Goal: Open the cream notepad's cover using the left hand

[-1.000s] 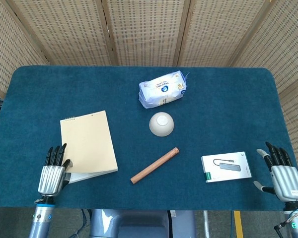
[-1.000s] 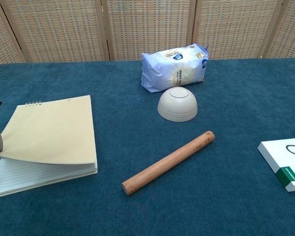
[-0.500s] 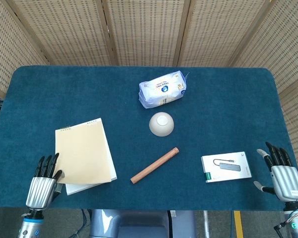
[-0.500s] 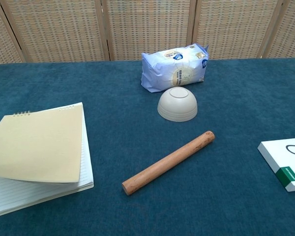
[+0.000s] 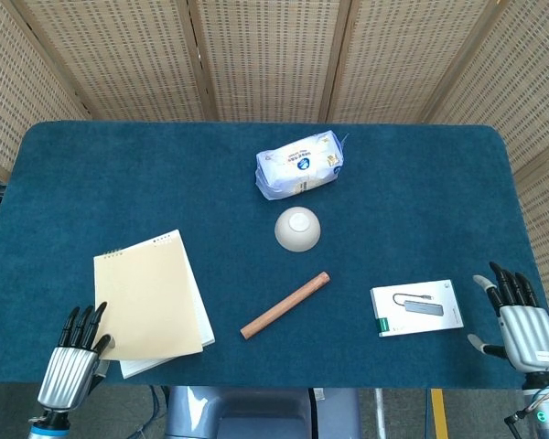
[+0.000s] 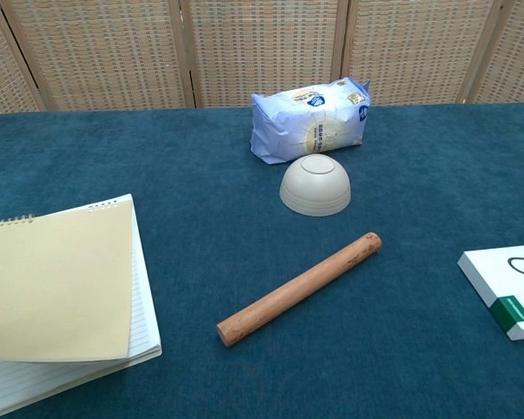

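The cream notepad [image 5: 149,302] lies at the front left of the blue table, spiral edge away from me. In the chest view its cover [image 6: 57,288] stands lifted off the lined pages [image 6: 145,321], which show along the right side. My left hand [image 5: 69,361] is at the table's front edge by the cover's near left corner, thumb against the cover's edge, apparently pinching it; the chest view does not show this hand. My right hand [image 5: 523,325] rests at the front right with fingers apart, holding nothing.
A wooden rod [image 5: 285,305] lies diagonally mid-table, right of the notepad. Behind it are an upturned cream bowl [image 5: 297,229] and a white-blue bag [image 5: 299,165]. A white box [image 5: 416,308] lies near my right hand. A woven screen stands behind the table.
My left hand has drawn back toward the front edge and left. The notepad slid with it, and its cover has risen higher off the pages. The right hand has not moved.
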You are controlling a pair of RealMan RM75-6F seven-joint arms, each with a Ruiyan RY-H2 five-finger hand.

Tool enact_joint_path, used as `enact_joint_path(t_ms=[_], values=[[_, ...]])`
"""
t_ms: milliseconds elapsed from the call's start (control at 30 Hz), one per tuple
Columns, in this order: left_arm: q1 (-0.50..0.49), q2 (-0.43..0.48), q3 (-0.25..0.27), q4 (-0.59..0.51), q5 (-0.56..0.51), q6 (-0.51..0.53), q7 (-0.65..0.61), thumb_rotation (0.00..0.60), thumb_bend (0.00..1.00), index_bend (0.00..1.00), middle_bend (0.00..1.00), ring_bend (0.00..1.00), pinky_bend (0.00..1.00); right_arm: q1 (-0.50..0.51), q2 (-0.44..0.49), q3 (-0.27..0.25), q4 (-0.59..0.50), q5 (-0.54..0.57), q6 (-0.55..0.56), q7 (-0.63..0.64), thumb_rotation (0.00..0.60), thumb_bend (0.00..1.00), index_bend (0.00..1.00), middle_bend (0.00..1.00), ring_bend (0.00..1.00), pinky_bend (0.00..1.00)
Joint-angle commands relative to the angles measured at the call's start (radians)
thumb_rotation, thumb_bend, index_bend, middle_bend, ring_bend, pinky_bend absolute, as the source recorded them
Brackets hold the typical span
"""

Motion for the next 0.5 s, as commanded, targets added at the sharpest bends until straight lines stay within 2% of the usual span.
enact_joint_path(t_ms=[33,500], values=[[0.014,0.006,0.014,0.003,0.024,0.012,-0.004,0.600,0.52,0.78,0.00,0.00,0.00,0.000,0.000,0.000,-0.001,0.000,0.000,-0.001,0.600,0.10,0.14,0.00,0.00,0.00],[0.045,0.015,0.056,-0.006,0.131,0.017,0.012,0.600,0.52,0.78,0.00,0.00,0.00,-0.001,0.000,0.001,0.001,0.000,0.002,0.002,0.600,0.10,0.14,0.00,0.00,0.00]])
